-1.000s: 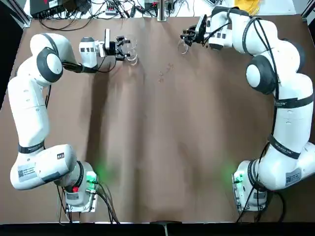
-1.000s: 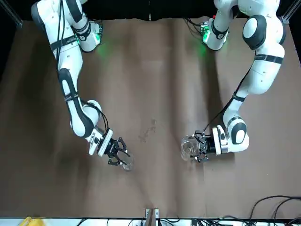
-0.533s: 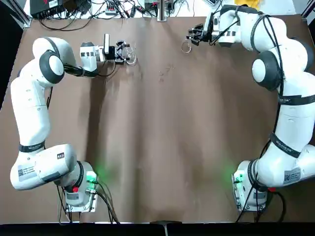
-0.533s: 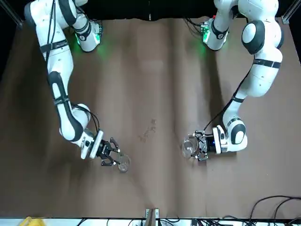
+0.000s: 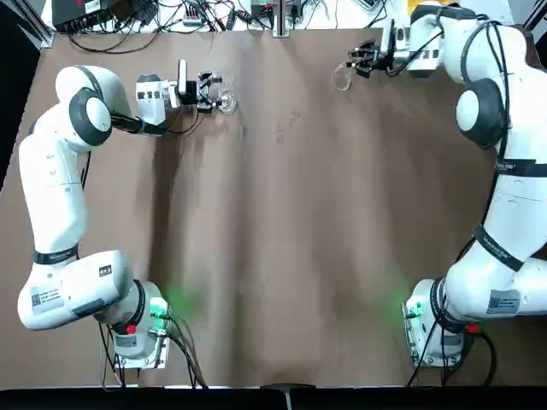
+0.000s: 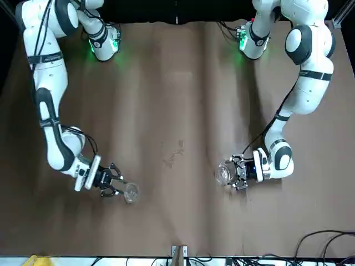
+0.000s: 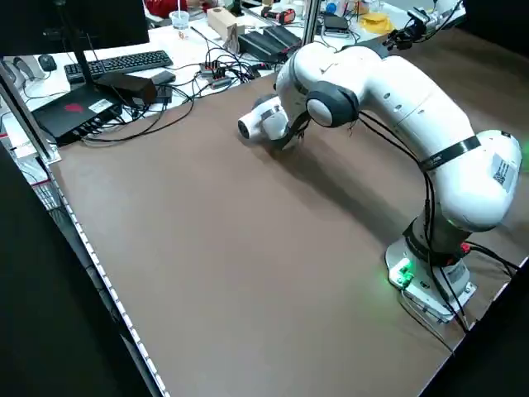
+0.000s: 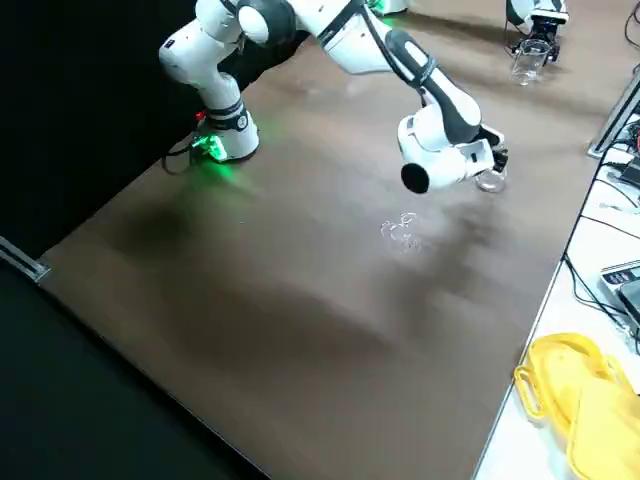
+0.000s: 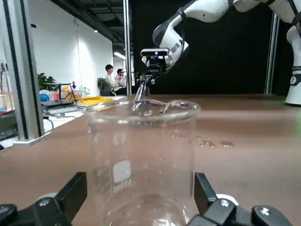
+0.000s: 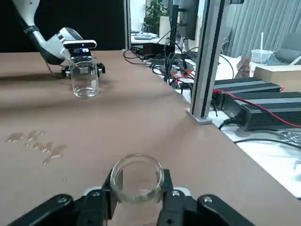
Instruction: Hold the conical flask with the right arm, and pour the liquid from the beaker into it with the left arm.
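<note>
1. The small clear glass beaker (image 9: 143,155), a wide-mouthed cylinder, stands upright on the brown table to the robot's left of the small patch of clear droplets (image 5: 288,125). I cannot make out liquid in it.
2. The black two-finger left gripper (image 6: 234,173) lies low at the beaker's side away from the droplets. Its fingers (image 9: 70,197) are spread to either side of the glass wall, close but not visibly pressing.
3. The faint, narrow-necked clear glass conical flask (image 10: 136,179) sits to the robot's right of the droplets, well apart from the beaker and near the table's far edge.
4. The black right gripper (image 6: 117,183) pinches it – both fingers (image 10: 171,200) lie against the glass just under the round mouth. Whether the flask stands fully upright is hard to tell.
5. Handling, as I judge it: both vessels are light, rigid, smooth and breakable, so either can slip between hard pads or crack under too much squeeze.
6. The beaker is best taken across its straight wall around mid-height, leaving the rim free on the pouring side – a hold too near the rim would block the stream.
7. The flask's neck is the natural hold, but it is narrow and offers little surface. A firm, square pinch keeps the mouth steady.
8. With the two vessels this far apart, the beaker needs a level carry toward the flask before any tilt.
</note>
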